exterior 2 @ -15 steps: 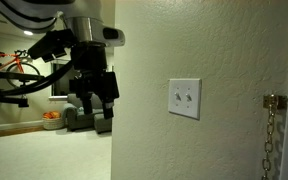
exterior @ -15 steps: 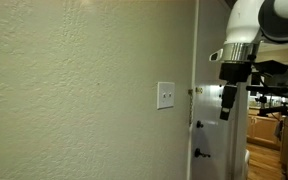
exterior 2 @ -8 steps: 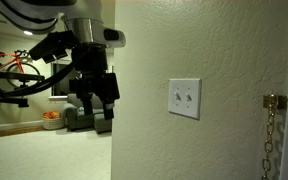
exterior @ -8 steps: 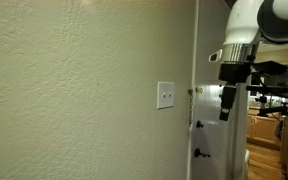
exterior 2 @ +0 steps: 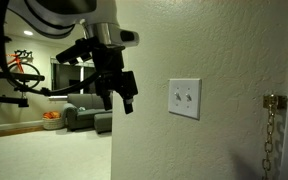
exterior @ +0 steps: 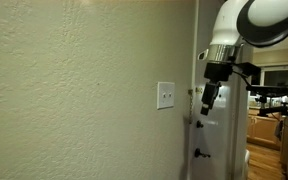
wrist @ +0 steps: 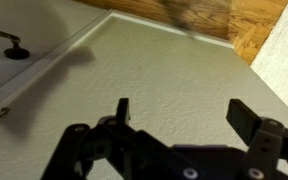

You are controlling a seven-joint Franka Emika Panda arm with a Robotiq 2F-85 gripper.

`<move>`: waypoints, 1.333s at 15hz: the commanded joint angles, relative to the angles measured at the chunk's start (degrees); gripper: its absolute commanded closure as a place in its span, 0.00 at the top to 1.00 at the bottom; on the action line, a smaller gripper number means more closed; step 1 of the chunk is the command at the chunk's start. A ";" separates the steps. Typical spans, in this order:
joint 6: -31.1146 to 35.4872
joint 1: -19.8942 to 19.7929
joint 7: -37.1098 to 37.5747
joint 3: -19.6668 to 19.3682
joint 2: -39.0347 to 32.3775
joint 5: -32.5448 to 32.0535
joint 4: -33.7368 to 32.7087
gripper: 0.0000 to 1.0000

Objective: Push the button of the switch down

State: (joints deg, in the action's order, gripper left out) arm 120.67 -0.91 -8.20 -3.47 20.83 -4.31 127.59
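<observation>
The switch [exterior: 166,95] is a small white wall plate on the textured cream wall; it also shows in an exterior view [exterior 2: 185,98] with two tiny toggles at its middle. My gripper [exterior: 208,98] hangs from the arm, to the right of the switch and in front of the white door, apart from the plate. In an exterior view it [exterior 2: 126,97] is to the left of the switch, off the wall. In the wrist view the fingers [wrist: 179,112] are spread wide with nothing between them; the switch is out of that view.
A white door [exterior: 219,140] with a dark handle [exterior: 198,154] stands right of the switch; the handle also shows in the wrist view [wrist: 12,47]. A brass door chain [exterior 2: 273,110] hangs at the right. A room with a couch [exterior 2: 79,118] lies behind.
The arm has swung toward the wall: the gripper has moved closer to the switch and risen slightly in both exterior views.
</observation>
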 commanded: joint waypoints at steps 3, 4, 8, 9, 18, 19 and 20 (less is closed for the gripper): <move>3.53 -1.09 7.13 0.53 -6.91 0.64 -7.37 1.00; 4.68 -1.26 8.78 0.54 -7.79 0.77 -8.33 1.00; 8.49 -1.82 13.16 0.47 -10.93 0.53 -11.68 0.82; 9.19 -1.90 13.87 0.44 -11.72 0.57 -12.54 0.74; 12.30 -2.24 15.57 0.18 -17.44 -0.73 -20.54 0.12; 12.36 -2.23 15.66 0.18 -17.75 -0.97 -21.24 0.08; 12.45 -2.22 15.61 0.17 -18.05 -1.21 -21.88 0.06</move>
State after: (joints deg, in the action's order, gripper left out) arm 132.01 -2.56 5.89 -3.53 3.87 -4.13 107.84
